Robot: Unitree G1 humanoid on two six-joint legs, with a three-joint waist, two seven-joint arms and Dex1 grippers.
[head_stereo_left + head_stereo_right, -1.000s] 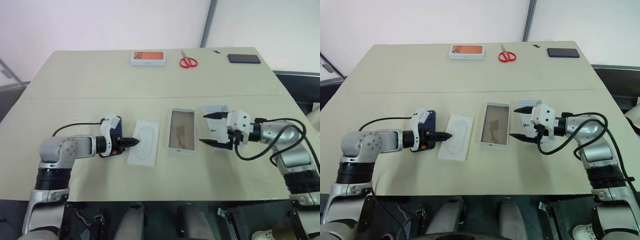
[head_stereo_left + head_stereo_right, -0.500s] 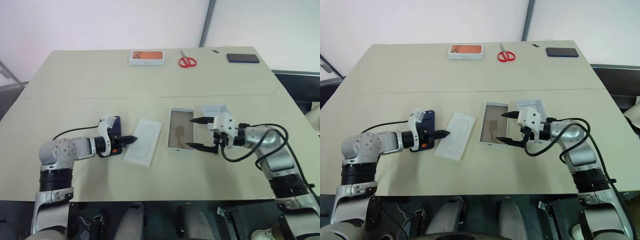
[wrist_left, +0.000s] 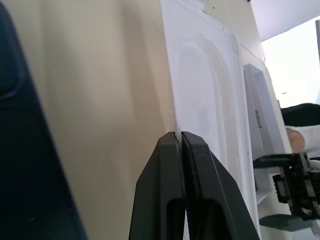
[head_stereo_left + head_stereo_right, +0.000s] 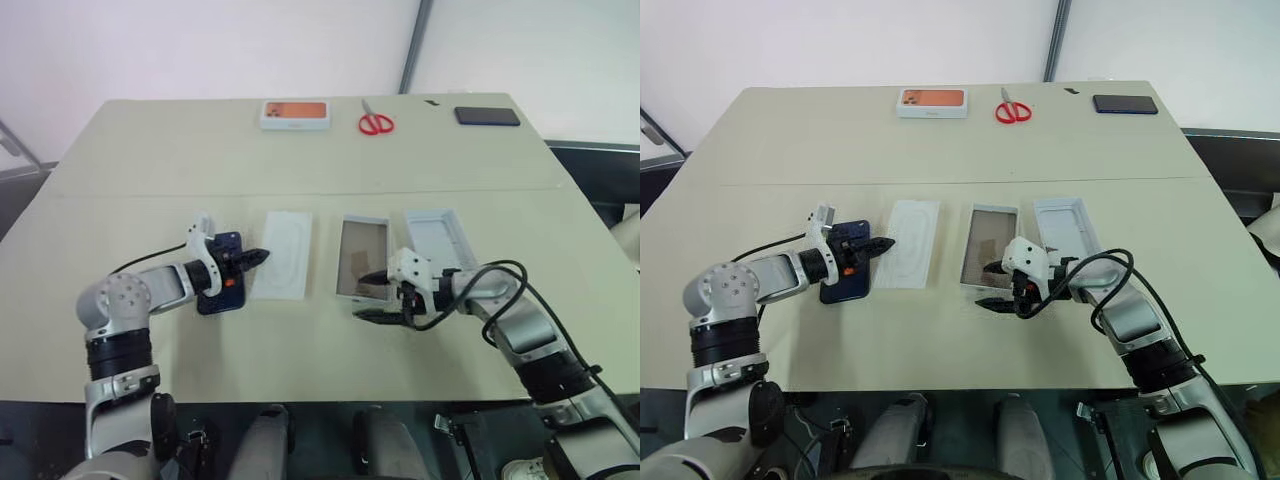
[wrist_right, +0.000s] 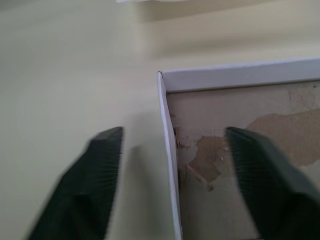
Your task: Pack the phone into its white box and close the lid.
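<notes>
The dark blue phone [image 4: 222, 285] lies flat on the table under my left wrist. My left gripper [image 4: 255, 257] is shut, its tips at the left edge of a flat white insert [image 3: 205, 100]. To the right of the insert lies the white box [image 4: 362, 262], open, brownish inside and with nothing in it. My right gripper [image 4: 372, 295] is open at the box's near end, one finger outside the corner wall [image 5: 167, 165] and one over the inside. The lid [image 4: 438, 240] rests hollow side up on the table, just right of the box.
Along the far edge of the table lie a white box with an orange picture [image 4: 296, 114], red scissors [image 4: 377, 123] and a black phone [image 4: 487, 116]. My arms' cables trail over the near part of the table.
My right gripper left the lid lying flat beside the box, swung left and down to the box's near end, and its jaws narrowed. The insert straightened and shifted slightly away from me.
</notes>
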